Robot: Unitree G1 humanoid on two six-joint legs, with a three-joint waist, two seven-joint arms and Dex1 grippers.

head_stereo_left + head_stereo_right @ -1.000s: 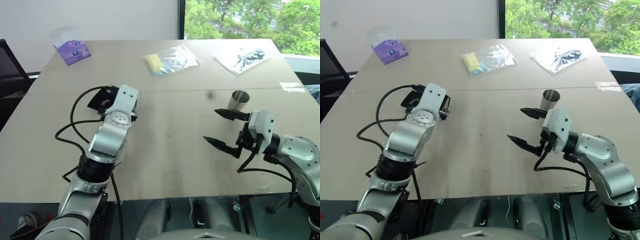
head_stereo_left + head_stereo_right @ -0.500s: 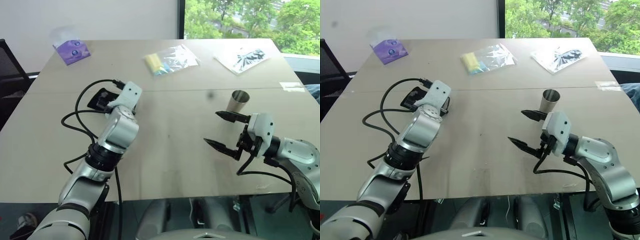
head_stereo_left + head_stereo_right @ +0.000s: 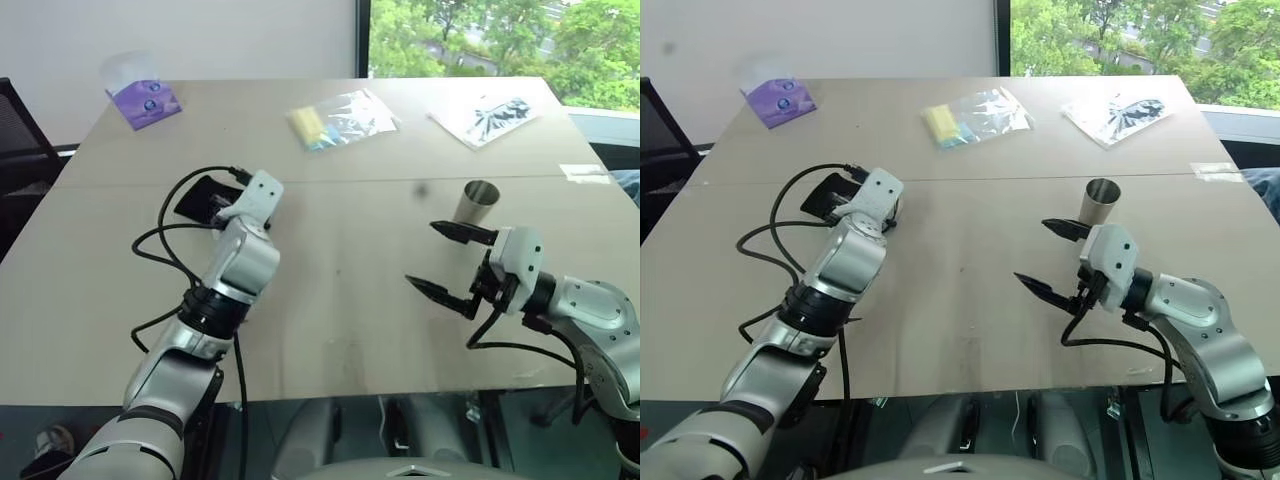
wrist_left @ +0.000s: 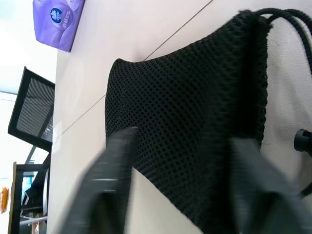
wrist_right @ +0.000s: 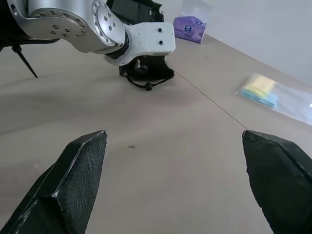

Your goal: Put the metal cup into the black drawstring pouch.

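Pouch-side, the left gripper (image 4: 180, 161) straddles the black drawstring pouch (image 4: 195, 112), fingers partly apart, grip unclear. Well away from the pouch, the metal cup (image 3: 480, 202) stands just beyond the right gripper (image 3: 437, 258), wide open, empty.

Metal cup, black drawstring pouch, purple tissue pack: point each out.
metal cup (image 3: 480, 202), left eye view, on its steel side wall.
black drawstring pouch (image 4: 195, 131), left wrist view, on the middle of its mesh face.
purple tissue pack (image 3: 147, 103), left eye view, on its top face.

Silver arms, black claw fingers (image 3: 1058, 228)
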